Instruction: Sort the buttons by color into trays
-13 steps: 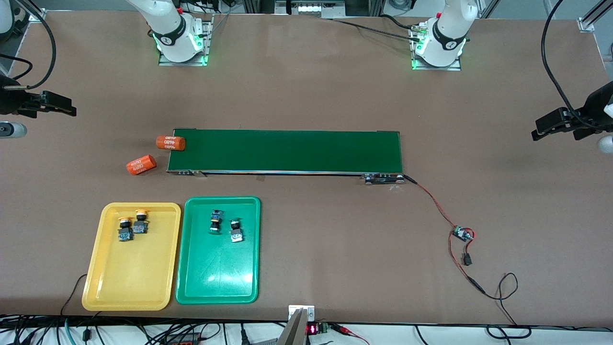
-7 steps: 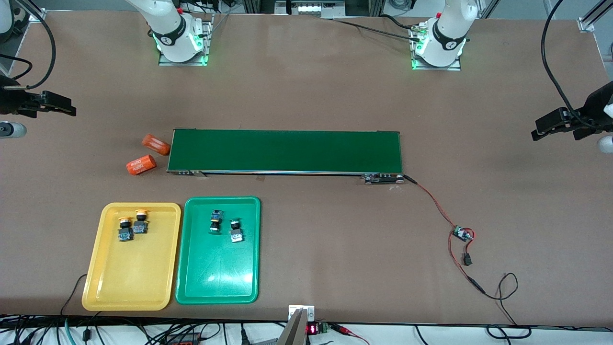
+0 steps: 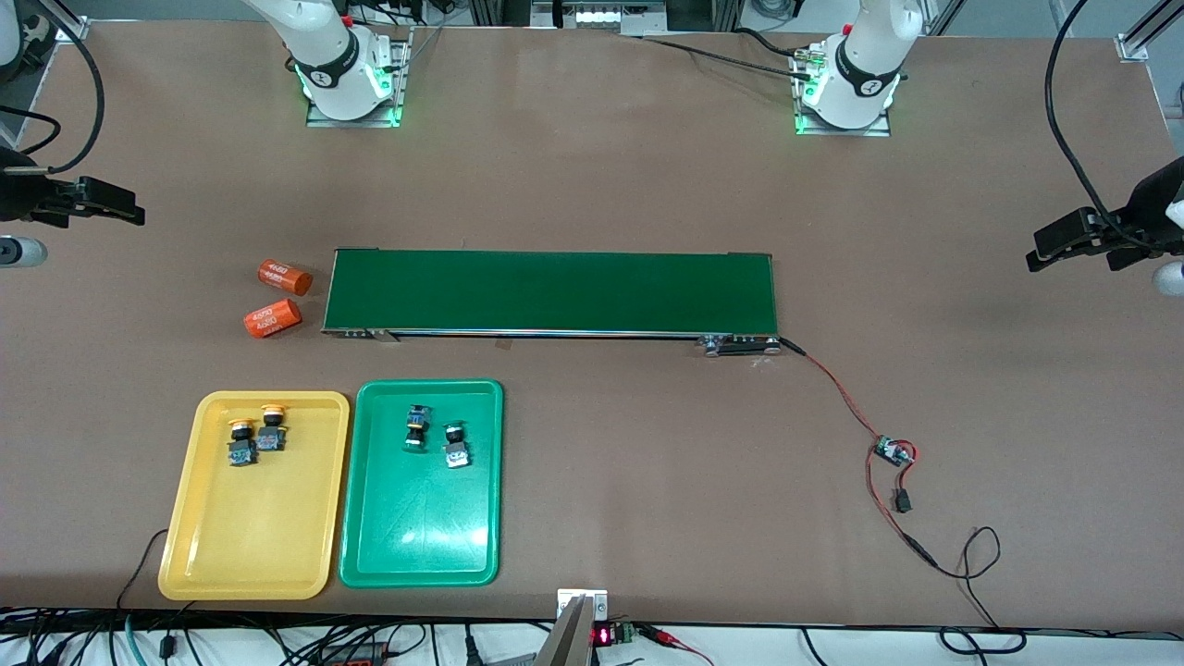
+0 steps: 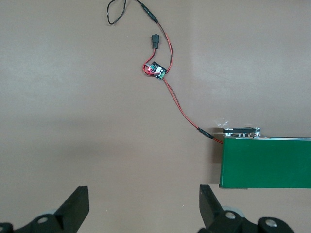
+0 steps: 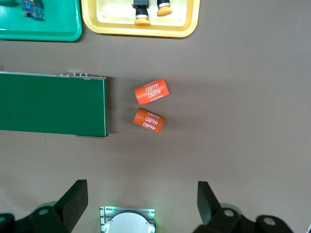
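Note:
The yellow tray (image 3: pixel 254 555) and the green tray (image 3: pixel 421 536) lie side by side, nearer the front camera than the conveyor, toward the right arm's end. Two yellow-capped buttons (image 3: pixel 242 444) (image 3: pixel 271 428) lie in the yellow tray. Two green-capped buttons (image 3: pixel 416 427) (image 3: pixel 454 445) lie in the green tray. My right gripper (image 5: pixel 142 184) is open and empty, high over the table between its base and the orange cylinders. It shows at the front view's edge (image 3: pixel 104 218). My left gripper (image 4: pixel 143 189) is open and empty, high over bare table by the conveyor's end. It also shows in the front view (image 3: pixel 1073 257).
A long dark-green conveyor belt (image 3: pixel 552 291) crosses the middle. Two orange cylinders with white numerals (image 3: pixel 284 277) (image 3: pixel 272 318) lie on the table at its right-arm end. A small circuit board (image 3: pixel 893 451) with red and black wires lies at the left arm's end.
One orange cylinder rolled off the conveyor's end onto the table and now lies beside the other cylinder. Buttons, trays and both grippers stayed where they were.

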{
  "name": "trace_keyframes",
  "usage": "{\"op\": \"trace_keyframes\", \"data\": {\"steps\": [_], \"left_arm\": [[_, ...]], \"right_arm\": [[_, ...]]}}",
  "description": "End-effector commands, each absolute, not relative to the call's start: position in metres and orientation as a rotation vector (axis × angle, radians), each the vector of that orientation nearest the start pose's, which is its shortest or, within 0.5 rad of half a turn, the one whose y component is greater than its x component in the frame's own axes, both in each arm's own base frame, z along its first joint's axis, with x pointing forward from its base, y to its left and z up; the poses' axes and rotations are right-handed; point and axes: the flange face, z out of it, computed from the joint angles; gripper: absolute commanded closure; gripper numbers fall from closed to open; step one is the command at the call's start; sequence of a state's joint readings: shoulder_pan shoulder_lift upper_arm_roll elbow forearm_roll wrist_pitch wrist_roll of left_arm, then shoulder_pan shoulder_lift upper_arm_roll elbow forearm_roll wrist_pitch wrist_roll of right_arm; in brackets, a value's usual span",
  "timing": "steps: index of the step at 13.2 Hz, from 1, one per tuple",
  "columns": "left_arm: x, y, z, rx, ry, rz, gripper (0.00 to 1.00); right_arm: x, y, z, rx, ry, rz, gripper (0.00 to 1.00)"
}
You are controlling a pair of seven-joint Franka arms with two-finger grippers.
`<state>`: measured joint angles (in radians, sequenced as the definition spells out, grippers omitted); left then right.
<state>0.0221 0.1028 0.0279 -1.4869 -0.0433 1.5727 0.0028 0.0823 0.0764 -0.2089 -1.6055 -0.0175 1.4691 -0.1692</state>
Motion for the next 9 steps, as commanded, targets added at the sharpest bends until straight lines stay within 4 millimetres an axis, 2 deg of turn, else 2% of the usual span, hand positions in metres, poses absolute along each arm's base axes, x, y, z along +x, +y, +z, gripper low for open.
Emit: {"op": "trace_keyframes", "data": {"steps": [1,2,3,9], "left_arm": [[0.586,0.025,0.607,-3.168,-0.086,-0.011,0.00],[0.586,0.025,0.607,-3.168,-0.086,-0.011,0.00],[0.585,0.026,0.607,-3.169,-0.086,-0.011,0.00],[0.585,0.027,0.605,-3.168,-0.089,-0.006,0.00]], "right_arm": [[0.563,-0.073,0.567,-3.117,-0.048,0.318,0.00],[0.564,-0.071,0.578,-3.131,-0.056,0.288,0.00],[0.564,-0.071,0.581,-3.134,-0.056,0.279,0.00],[0.564,-0.074,0.582,-3.134,-0.044,0.271,0.00]]}}
